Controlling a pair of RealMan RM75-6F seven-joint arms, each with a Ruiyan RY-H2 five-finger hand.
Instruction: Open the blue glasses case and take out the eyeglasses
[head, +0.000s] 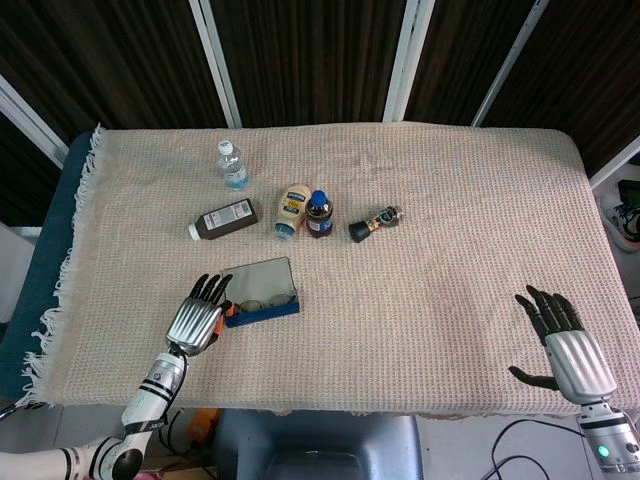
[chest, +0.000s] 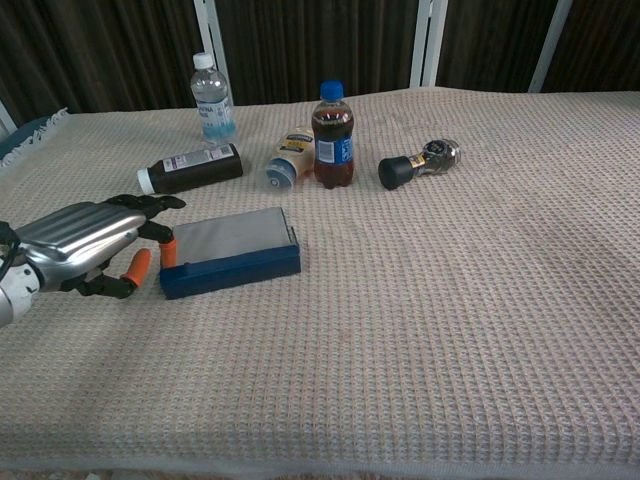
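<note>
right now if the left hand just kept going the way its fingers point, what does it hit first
Probably the blue glasses case: the left hand has its fingertips right at the case's near left end. Whether they already touch is unclear.

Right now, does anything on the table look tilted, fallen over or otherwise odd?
Yes. The blue glasses case lies askew to the table edge, beside the left hand. Three containers lie on their sides: the dark bottle, the mayonnaise bottle and the small grinder. Nothing looks spilled.
</note>
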